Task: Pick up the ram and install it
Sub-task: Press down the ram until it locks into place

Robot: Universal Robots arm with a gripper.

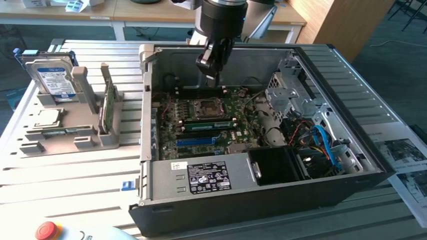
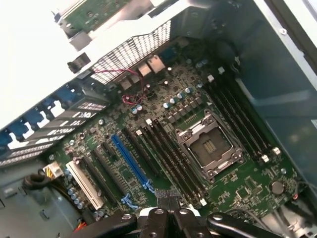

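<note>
The open computer case (image 1: pixel 267 150) is walled on all sides; free room is left above the motherboard (image 2: pixel 163 144). A drive cage (image 1: pixel 293 95) and cables (image 1: pixel 320 145) crowd the exterior view's right. The tool (image 1: pixel 212 67), clenched and empty, is held above the CPU socket (image 1: pixel 205 109). The ram (image 1: pixel 207 125) is seen seated in a slot beside the socket.

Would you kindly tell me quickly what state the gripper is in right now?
Gripper: closed, fingertips pressed together with nothing between them, above the motherboard inside the open computer case.
</note>
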